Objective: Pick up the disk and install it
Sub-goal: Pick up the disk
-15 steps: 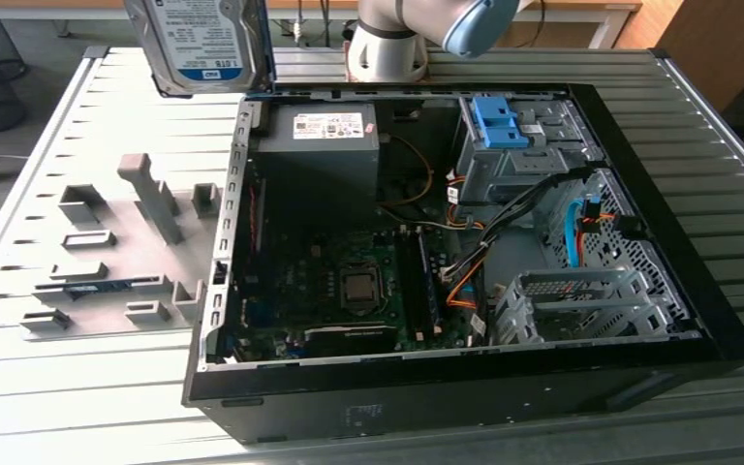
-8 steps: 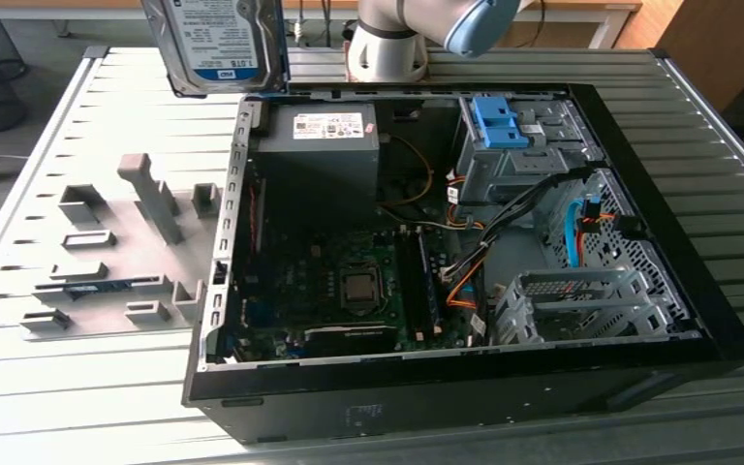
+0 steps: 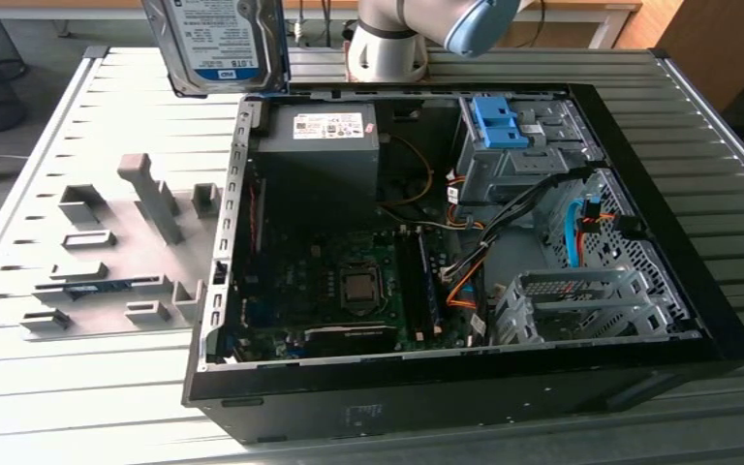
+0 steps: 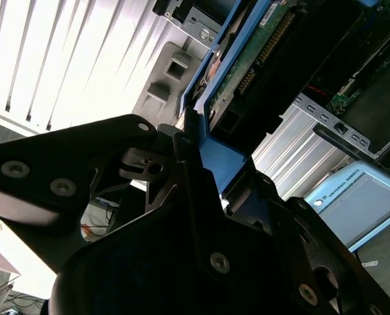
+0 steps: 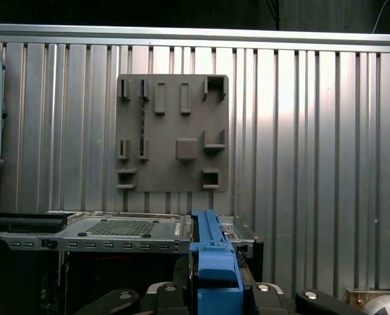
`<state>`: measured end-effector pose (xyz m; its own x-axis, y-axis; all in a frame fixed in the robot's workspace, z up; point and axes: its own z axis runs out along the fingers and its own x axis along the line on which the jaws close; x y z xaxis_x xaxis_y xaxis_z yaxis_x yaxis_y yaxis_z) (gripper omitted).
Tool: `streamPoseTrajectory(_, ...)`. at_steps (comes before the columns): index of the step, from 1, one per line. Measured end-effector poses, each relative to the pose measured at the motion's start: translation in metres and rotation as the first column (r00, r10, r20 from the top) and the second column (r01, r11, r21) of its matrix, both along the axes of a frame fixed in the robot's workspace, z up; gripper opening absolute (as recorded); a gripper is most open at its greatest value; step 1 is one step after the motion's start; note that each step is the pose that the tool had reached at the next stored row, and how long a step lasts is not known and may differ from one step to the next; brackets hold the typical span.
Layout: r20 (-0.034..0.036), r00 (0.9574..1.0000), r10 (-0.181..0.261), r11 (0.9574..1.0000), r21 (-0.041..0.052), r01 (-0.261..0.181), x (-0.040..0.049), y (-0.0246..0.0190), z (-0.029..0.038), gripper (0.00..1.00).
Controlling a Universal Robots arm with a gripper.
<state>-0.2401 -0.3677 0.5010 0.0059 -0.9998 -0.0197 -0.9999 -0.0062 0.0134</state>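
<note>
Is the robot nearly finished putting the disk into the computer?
About halfway, it seems. Done: the disk is picked up; it hangs in the air, outside the open computer case. In hand: the pincer is clamped on the disk's blue edge, seen in both wrist views. Left: installing it, since the disk is not inside the case yet.

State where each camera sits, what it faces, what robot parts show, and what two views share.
Exterior view: off the arm, high, looking down on the open computer case and the raised disk; the arm stands behind them.
Second wrist view: on the arm, looking along the gripper, shut on the disk's blue edge.
First wrist view: on the arm, facing the grey tray; gripper links show.
Shared: exterior and first wrist views both show tray and case.
</note>
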Motion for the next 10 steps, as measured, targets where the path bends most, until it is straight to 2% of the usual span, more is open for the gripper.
streamPoseTrajectory(6,-0.0001,1.0,0.0,1.0,0.0,0.0,0.0007,0.0,0.0,0.37)
streamPoseTrajectory(10,0.0,1.0,0.0,1.0,0.0,0.0,0.0072,0.0,0.0,0.37)
